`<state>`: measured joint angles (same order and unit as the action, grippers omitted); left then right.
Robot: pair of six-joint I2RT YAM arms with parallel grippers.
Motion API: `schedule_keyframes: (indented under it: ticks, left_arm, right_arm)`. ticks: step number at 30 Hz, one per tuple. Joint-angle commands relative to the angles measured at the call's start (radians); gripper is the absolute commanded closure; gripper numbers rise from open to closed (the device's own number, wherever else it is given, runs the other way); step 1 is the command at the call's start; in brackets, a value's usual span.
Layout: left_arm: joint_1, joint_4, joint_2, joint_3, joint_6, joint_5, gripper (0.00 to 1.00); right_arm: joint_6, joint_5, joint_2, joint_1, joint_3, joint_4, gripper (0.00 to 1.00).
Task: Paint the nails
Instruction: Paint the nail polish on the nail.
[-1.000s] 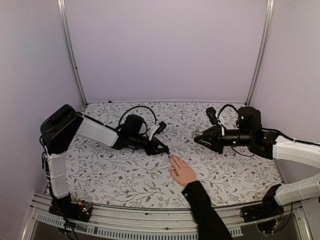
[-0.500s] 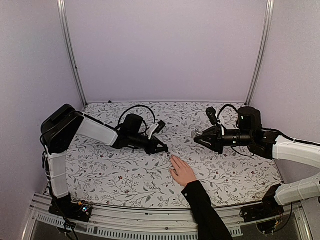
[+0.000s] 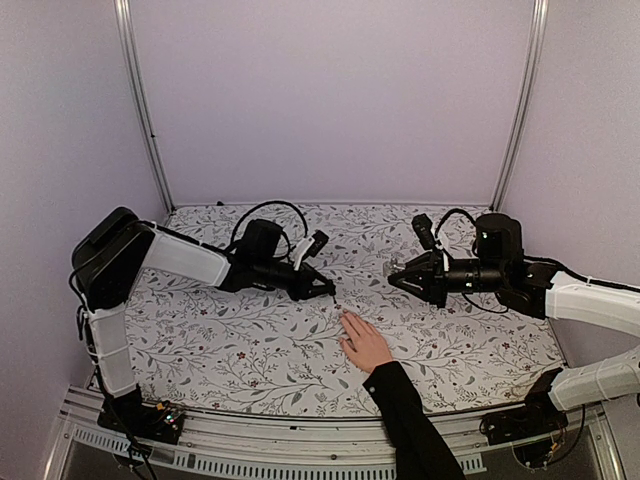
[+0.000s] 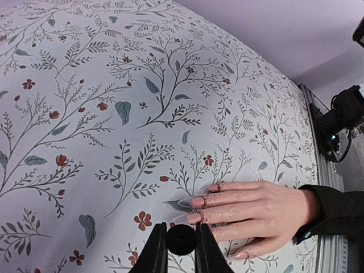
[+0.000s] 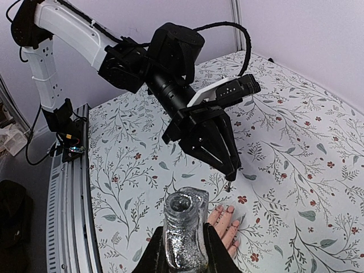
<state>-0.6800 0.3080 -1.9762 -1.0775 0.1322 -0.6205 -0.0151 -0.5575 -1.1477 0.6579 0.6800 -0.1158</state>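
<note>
A light-skinned hand (image 3: 365,343) in a black sleeve lies flat on the floral cloth, fingers pointing towards the back left. Its nails (image 4: 197,201) are long and pale pink, with dark red smears at their bases; they also show in the right wrist view, nails (image 5: 230,209). My left gripper (image 4: 181,242) is shut on a round black brush cap (image 4: 181,238), hovering just beyond the fingertips, left gripper (image 3: 328,290). To the right and above the cloth, my right gripper (image 5: 183,253) is shut on an open glittery glass bottle (image 5: 184,227), right gripper (image 3: 396,281).
A floral cloth (image 3: 250,350) covers the table between lilac walls. Metal posts (image 3: 145,110) stand at the back corners. Along the near edge a metal rail (image 3: 250,430) carries the arm bases and cables. The black sleeve (image 3: 410,420) crosses the front edge.
My left gripper has risen slightly and drawn back from the fingertips with the brush cap. The hand and the right gripper have stayed put.
</note>
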Motion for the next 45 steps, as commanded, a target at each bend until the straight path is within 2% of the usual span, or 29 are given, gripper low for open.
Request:
schedule_keyframes:
  ticks: [1,13,45]
  left_arm:
    - [0.003,-0.045,0.046,-0.038,-0.022,-0.018,1.00]
    - [-0.036,-0.042,0.028,-0.016,-0.059,-0.050,1.00]
    - [-0.047,-0.063,-0.037,-0.038,-0.059,-0.068,1.00]
  right_arm:
    - [0.004,-0.012,0.016,-0.007,-0.008,-0.027,1.00]
    - [0.004,-0.010,0.022,-0.007,-0.010,-0.028,1.00]
    - [0.004,-0.010,0.019,-0.007,-0.011,-0.028,1.00]
